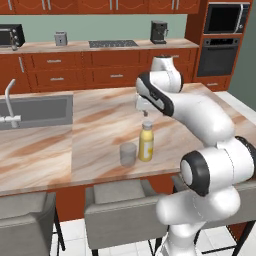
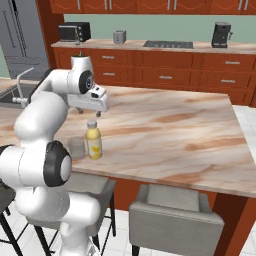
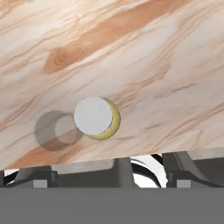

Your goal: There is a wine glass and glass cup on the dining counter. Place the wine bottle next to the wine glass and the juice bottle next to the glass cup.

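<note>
- The juice bottle (image 1: 146,143) stands upright on the desk (image 1: 100,125), near its front edge, above the grey chairs (image 1: 117,210).
- The glass cup (image 1: 128,154) sits just beside the juice bottle, on the sink (image 1: 35,111) side.
- The gripper (image 1: 145,114) hangs directly above the bottle's white cap (image 3: 92,116), clear of it.
- Its jaws stand wide apart, holding nothing.

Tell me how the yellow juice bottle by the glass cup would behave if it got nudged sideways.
The juice bottle stands upright and is taller than it is wide, so a high push would probably tip it. Its round body would likely roll once down. The glass cup stands close beside it, so a tip that way may knock it.
</note>
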You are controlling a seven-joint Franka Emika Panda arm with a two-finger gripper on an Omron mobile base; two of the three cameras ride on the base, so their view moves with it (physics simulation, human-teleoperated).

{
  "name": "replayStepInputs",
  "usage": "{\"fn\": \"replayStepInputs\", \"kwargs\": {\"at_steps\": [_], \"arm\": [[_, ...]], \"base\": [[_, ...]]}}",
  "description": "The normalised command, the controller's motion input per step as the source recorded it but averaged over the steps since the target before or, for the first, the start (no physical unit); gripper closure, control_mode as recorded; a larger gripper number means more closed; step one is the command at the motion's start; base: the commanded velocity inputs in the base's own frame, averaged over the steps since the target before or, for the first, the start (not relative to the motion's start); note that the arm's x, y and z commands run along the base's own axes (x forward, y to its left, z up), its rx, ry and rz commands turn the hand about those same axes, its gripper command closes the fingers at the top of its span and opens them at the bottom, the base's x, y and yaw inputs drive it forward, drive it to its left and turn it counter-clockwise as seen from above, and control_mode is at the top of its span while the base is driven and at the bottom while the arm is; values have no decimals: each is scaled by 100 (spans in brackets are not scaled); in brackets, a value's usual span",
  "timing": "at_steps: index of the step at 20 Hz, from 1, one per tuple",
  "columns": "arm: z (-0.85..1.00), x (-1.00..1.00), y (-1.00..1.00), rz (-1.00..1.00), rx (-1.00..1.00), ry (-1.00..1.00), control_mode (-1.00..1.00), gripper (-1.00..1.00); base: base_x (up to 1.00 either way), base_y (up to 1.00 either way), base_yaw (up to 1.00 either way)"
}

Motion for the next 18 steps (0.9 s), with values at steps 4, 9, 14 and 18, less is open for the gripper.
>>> {"fn": "replayStepInputs", "kwargs": {"at_steps": [4,9,14,18], "arm": [[11,-74,-27,-15,0,-9,-100,-100],[7,-81,-25,-15,0,-11,-100,-100],[8,-78,-26,-11,0,-12,-100,-100],[20,-64,-37,-3,0,-8,-100,-100]], "base": [[0,0,0],[0,0,0],[0,0,0],[0,0,0]]}}
